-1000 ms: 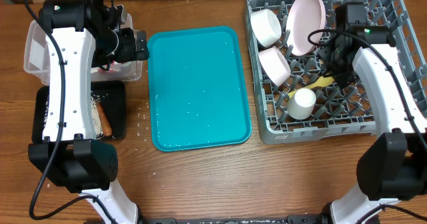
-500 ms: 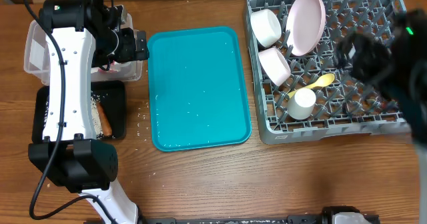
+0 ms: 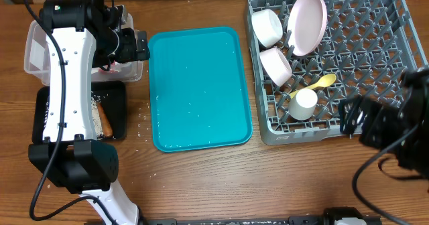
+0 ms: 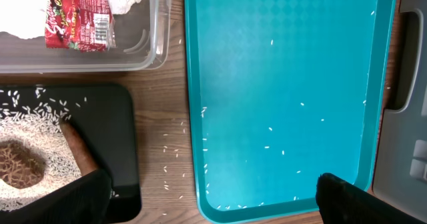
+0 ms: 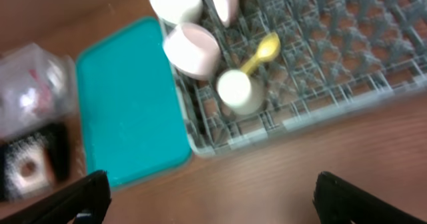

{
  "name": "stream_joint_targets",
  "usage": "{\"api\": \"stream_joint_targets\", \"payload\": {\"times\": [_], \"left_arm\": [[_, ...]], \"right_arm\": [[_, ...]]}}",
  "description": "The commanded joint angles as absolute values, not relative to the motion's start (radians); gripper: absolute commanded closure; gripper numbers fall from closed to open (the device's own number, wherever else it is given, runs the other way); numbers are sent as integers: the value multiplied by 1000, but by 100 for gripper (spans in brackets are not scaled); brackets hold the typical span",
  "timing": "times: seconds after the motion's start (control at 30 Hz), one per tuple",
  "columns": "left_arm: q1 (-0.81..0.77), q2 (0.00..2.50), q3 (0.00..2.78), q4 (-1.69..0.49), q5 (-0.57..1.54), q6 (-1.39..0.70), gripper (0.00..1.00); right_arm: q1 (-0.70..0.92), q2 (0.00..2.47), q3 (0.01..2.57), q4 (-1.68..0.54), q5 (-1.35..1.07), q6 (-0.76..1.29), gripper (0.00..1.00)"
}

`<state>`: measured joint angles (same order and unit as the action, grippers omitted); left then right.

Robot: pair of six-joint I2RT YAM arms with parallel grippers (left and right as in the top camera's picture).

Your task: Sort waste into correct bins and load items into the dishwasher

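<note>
The left gripper (image 4: 213,177) and right gripper (image 5: 211,181) are both hanging spread and empty, and the rice grains (image 4: 270,129) lying on the teal tray (image 4: 280,71) below the left one are likely proving too fine to pinch, risking scattering onto the table (image 4: 170,71) beside it.

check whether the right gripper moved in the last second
Yes: the right gripper pulled back from over the dish rack's middle to its front edge.

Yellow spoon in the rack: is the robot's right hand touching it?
Apart. The right wrist view shows the spoon lying in the rack, with wooden table between it and the open right hand.
</note>
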<state>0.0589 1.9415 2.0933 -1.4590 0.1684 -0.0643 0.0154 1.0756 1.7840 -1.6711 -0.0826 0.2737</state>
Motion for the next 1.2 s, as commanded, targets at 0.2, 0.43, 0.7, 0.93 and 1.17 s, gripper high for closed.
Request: {"api": "stream_joint_targets", "payload": {"times": [0.2,0.43,0.7,0.93,1.17], "left_arm": [[54,1942,2096,-1459,176,-52,0],[54,1942,2096,-1458,176,-52,0],[54,1942,2096,-1458,176,-52,0],[54,1942,2096,-1458,176,-52,0],[53,1942,2096,-1458,176,-52,0]], "right_arm": [[11,1025,1633,-1412,-50,67,0],[4,765,1128,-824,-265,-87,0],[4,392,533,-397,-259,57,0],[6,164,187,-174,-263,114,0],[25,23,8,-40,-260,134,0]]}}
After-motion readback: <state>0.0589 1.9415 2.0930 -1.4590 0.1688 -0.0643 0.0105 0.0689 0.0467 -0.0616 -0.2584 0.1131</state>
